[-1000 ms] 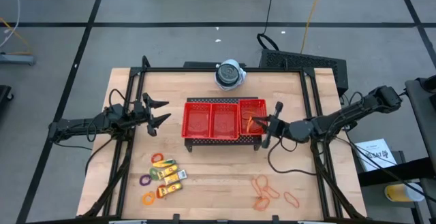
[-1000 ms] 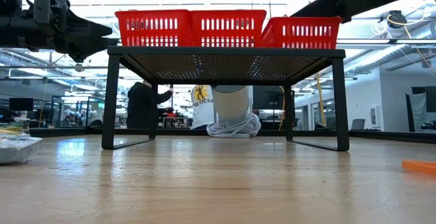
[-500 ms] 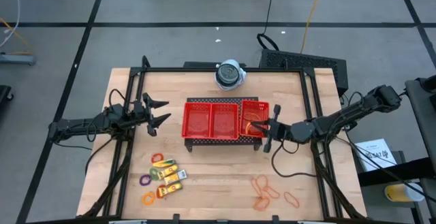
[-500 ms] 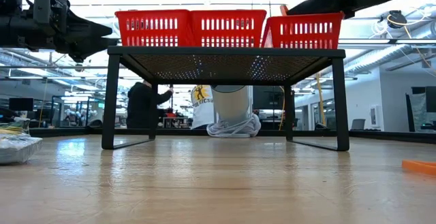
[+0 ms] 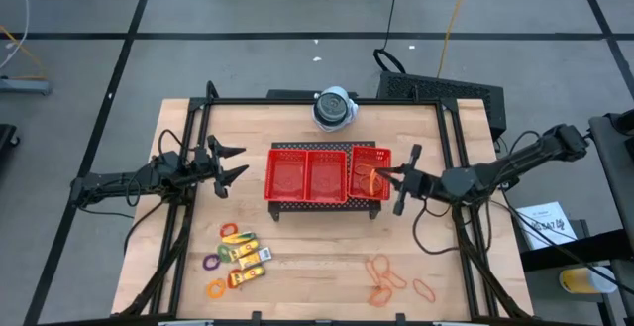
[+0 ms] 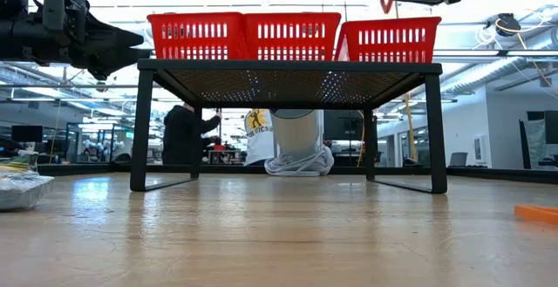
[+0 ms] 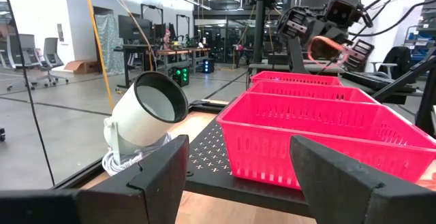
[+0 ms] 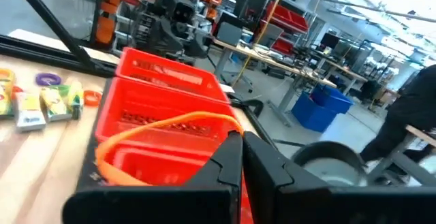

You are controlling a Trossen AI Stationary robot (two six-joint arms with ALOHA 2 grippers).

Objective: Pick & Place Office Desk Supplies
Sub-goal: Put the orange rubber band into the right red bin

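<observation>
At the table's left we see the left gripper (image 5: 230,164) hovering with its fingers spread wide, nothing between them, short of the red mesh tray (image 5: 326,172). Below it lie coloured rings (image 5: 229,232) and yellow labelled packets (image 5: 248,255), well apart from the tray. The tray stands on a black perforated stand (image 6: 288,71), with the round white-grey device (image 5: 334,108) just behind it. The right gripper (image 5: 398,179) is pinched together on an orange rubber band (image 8: 163,129), whose loop hangs over the tray's rightmost compartment. More orange rubber bands (image 5: 396,281) lie near the table's front edge. In the low view the right gripper is cut off at the top edge.
</observation>
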